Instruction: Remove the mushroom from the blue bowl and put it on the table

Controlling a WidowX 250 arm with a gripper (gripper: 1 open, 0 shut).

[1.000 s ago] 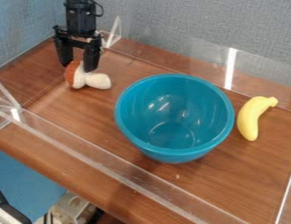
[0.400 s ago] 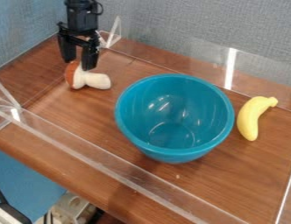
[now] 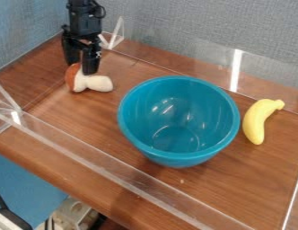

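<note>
**A:** Where am I in the sequence?

**B:** I'm reading this as the grasp step. The mushroom (image 3: pixel 88 82) is lying on the bench (image 3: pixel 67 112), right under the tool (image 3: pixel 82 66), well clear of the blue bowl (image 3: pixel 179 119). The bowl is looking empty, off to the tool's lower right.

**A:** Tool state?

**B:** Jaws are standing wide, pointing straight down, one on each side of the cap end. I'm not seeing a grip. Whether a finger is touching the cap, I can't tell at this resolution.

**A:** Mushroom orientation?

**B:** It's lying on its side. The long axis is running roughly level across the bench: orange-brown cap directly beneath the tool, cream stem pointing away to the tool's right, toward the bowl.

**A:** Next move?

**B:** My call: closing the jaws on the cap, then a straight vertical lift. Only risk I'm seeing is a nudge rolling it. The banana (image 3: pixel 260 119) is sitting far off past the bowl, no factor.
</note>
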